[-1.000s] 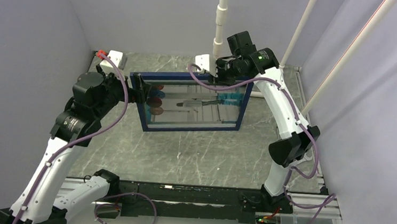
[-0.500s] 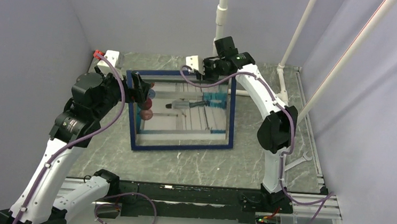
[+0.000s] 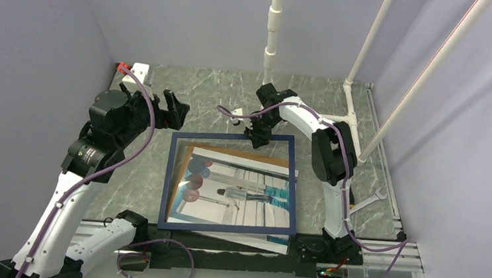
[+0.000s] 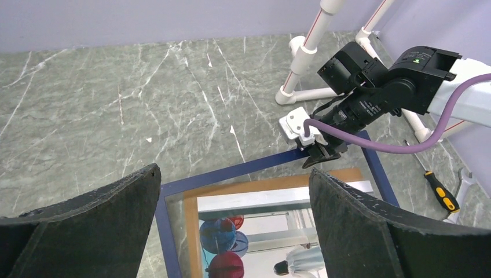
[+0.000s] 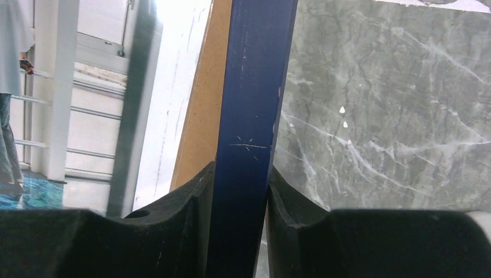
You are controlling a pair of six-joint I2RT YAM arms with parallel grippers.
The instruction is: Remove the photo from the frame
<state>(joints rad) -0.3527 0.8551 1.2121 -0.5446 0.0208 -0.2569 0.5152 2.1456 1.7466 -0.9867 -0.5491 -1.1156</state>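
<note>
The navy frame [image 3: 168, 179] lies tilted low over the table's near middle. The photo [image 3: 239, 191] shows through it, askew, with a brown board strip along its far and left sides. A white corner pokes out past the frame's near edge. My right gripper [image 3: 257, 140] is shut on the frame's far rail [image 5: 249, 116], one finger on each side, brown board [image 5: 200, 116] just left of it. My left gripper [image 3: 174, 107] is open and empty, raised behind the frame's far left corner. In the left wrist view the frame [image 4: 377, 167], the photo [image 4: 255, 231] and the right gripper [image 4: 324, 155] all show.
White PVC pipes [image 3: 273, 35] stand at the back and right. A screwdriver [image 4: 438, 190] and a wrench [image 3: 371, 201] lie at the right edge. A small white box [image 3: 141, 71] sits on my left arm's wrist. Grey marble table [image 3: 233, 98].
The frame was upright between both grippers; it has swung down toward the near edge. My left gripper has stayed open. My right gripper came down with the far rail.
</note>
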